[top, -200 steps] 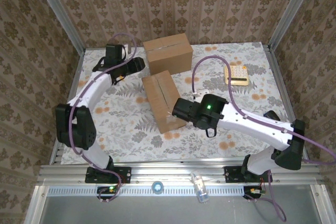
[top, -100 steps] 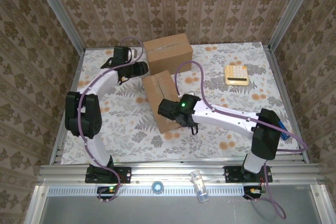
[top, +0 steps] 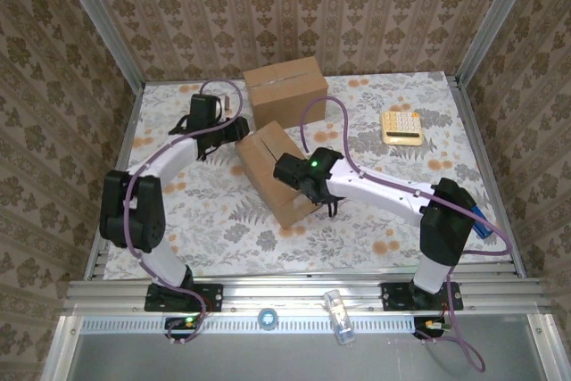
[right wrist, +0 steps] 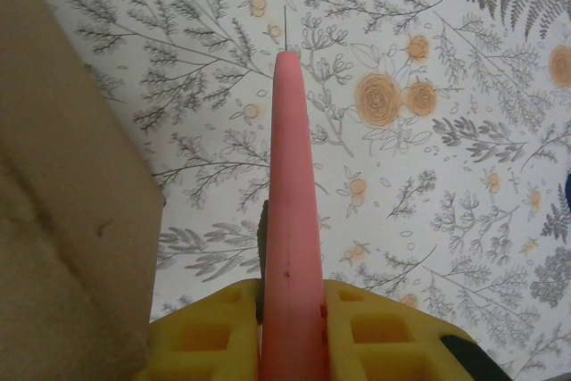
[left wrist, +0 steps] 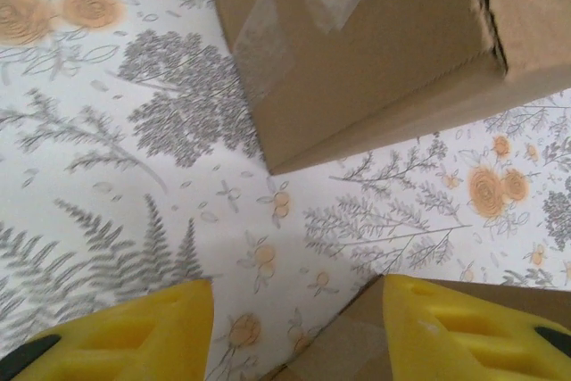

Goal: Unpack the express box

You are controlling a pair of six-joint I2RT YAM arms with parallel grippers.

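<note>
Near box: the long axis runs diagonally on the tabletop. Its far end lies beside the open, empty left pincer, and its body lies left of the right pincer. That pincer grips a pink tool pointing straight ahead. Since the earlier frame, the right pincer has moved down beside the box and the left has closed in.

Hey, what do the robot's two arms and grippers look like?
The left arm and right arm have white links with black joints, and a purple cable loops along each. A green light glows on the right wrist housing. The left gripper and right gripper have yellow fingers.
</note>
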